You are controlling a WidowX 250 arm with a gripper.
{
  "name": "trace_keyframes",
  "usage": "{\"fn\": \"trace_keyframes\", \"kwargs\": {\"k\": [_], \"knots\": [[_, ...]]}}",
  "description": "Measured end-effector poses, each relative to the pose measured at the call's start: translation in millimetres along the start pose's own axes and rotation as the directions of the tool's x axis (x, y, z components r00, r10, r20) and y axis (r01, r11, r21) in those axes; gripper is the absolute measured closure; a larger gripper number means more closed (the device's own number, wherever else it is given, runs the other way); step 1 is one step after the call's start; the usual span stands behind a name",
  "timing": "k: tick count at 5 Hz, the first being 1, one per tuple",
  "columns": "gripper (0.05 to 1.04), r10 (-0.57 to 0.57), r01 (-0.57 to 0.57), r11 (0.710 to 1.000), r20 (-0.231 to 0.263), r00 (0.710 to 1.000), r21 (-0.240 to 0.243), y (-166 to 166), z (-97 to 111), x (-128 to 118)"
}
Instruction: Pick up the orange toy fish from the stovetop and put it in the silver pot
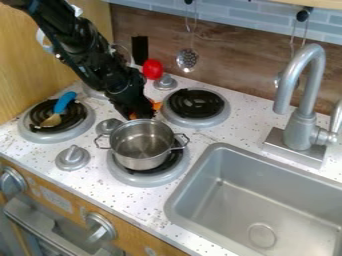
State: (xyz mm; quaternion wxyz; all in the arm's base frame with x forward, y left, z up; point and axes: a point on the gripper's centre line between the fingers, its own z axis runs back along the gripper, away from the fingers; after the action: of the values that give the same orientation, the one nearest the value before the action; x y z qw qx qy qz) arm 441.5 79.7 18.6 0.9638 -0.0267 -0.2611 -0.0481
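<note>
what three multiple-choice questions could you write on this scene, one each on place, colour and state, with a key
1. Where is the gripper?
A) Over the sink
B) Beside the faucet
C) At the far side of the metal pot

2. What colour is the handle of the utensil on the left burner?
A) Blue
B) Red
C) Green

3. How does the metal pot stand?
A) Tipped on its side
B) Upright, without a lid
C) Upside down

Key:
1: C, the gripper hangs down close to the pot's far rim.
2: A, the handle shows blue above a tan head.
3: B, its open top faces up and its inner base shows.
</note>
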Motion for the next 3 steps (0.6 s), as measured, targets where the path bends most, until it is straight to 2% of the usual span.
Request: {"fn": "trace_keyframes", "kwargs": {"k": [1,2,3], "knots": [[0.551,0.025,-0.025,1.0,0.002,1.0,0.017,2.4,9.7,-9.3],[0.552,0.056,-0.058,0.997,0.045,0.997,0.044,-0.2,51.7,-7.7],[0.552,0.101,-0.109,0.992,0.125,0.987,0.057,-13.1,101.0,-9.2]]}}
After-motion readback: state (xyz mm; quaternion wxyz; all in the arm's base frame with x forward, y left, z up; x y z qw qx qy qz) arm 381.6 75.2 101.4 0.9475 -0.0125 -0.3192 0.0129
